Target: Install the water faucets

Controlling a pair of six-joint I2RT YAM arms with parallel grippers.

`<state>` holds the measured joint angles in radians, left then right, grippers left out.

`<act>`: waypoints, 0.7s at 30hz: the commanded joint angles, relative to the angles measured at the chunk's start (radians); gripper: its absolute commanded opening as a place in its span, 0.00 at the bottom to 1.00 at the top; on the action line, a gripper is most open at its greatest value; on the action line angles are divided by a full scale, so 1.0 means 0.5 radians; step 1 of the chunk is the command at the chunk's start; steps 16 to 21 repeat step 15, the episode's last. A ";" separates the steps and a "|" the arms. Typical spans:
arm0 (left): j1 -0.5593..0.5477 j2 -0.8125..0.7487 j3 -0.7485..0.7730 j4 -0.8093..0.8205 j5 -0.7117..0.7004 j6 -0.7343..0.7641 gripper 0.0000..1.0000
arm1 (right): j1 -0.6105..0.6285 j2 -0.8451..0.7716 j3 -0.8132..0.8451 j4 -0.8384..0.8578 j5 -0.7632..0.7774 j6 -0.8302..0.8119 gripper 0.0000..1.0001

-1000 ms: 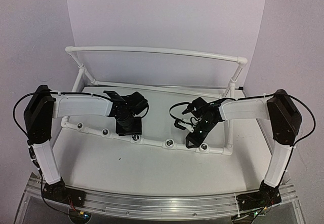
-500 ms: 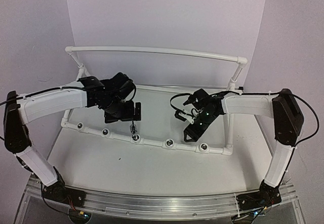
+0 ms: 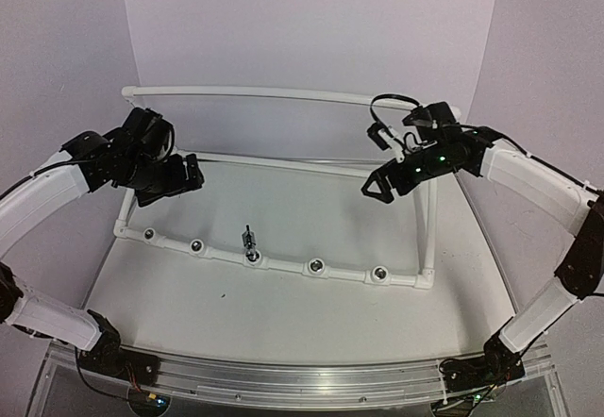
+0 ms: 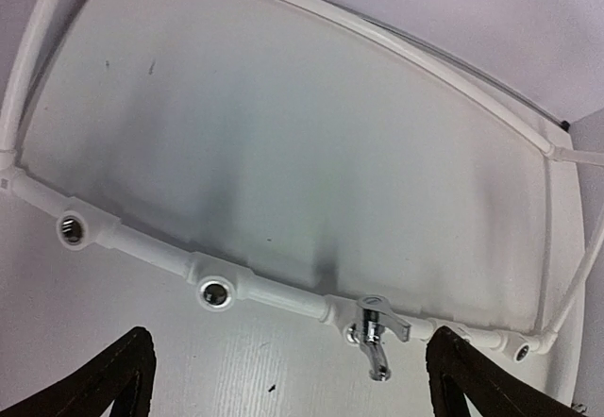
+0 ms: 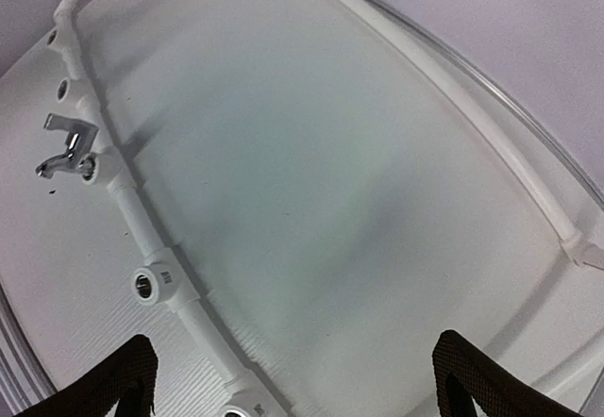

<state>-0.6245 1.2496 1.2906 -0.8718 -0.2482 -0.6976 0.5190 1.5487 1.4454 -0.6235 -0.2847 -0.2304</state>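
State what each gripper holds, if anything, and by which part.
Nothing is held: left gripper and right gripper are open and empty; the faucet sits mounted on the pipe.

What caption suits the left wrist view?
Chrome faucet mounted on the white pipe frame, seen between the left arm's open fingers.

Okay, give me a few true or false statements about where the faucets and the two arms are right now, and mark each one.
1. One faucet sits in a socket of the front pipe. True.
2. The jaws of the left arm grip a faucet. False: they are open and empty, up and away from the pipe.
3. The faucet is in the rightmost socket. False: it is in the middle one of five.
4. The jaws of the right arm are open and hold nothing. True.
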 commanded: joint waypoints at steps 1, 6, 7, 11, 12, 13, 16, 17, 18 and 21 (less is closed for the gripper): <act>0.136 -0.127 -0.155 -0.075 -0.050 0.096 1.00 | -0.372 -0.212 -0.225 0.014 -0.040 0.042 0.98; 0.323 -0.292 -0.330 -0.070 -0.039 0.101 1.00 | -0.736 -0.395 -0.470 0.047 -0.073 0.006 0.98; 0.352 -0.313 -0.352 -0.071 -0.042 0.103 1.00 | -0.775 -0.417 -0.502 0.055 -0.075 0.005 0.98; 0.414 -0.336 -0.408 -0.061 -0.040 0.096 1.00 | -0.886 -0.429 -0.596 0.105 -0.137 0.039 0.98; 0.419 -0.336 -0.416 -0.052 -0.041 0.094 1.00 | -0.896 -0.422 -0.609 0.127 -0.149 0.051 0.98; 0.421 -0.338 -0.421 -0.044 -0.050 0.090 1.00 | -0.898 -0.415 -0.618 0.153 -0.154 0.070 0.98; 0.424 -0.333 -0.415 -0.041 -0.065 0.086 1.00 | -0.900 -0.407 -0.620 0.187 -0.177 0.105 0.98; 0.424 -0.333 -0.415 -0.041 -0.065 0.086 1.00 | -0.900 -0.407 -0.620 0.187 -0.177 0.105 0.98; 0.424 -0.333 -0.415 -0.041 -0.065 0.086 1.00 | -0.900 -0.407 -0.620 0.187 -0.177 0.105 0.98; 0.424 -0.333 -0.415 -0.041 -0.065 0.086 1.00 | -0.900 -0.407 -0.620 0.187 -0.177 0.105 0.98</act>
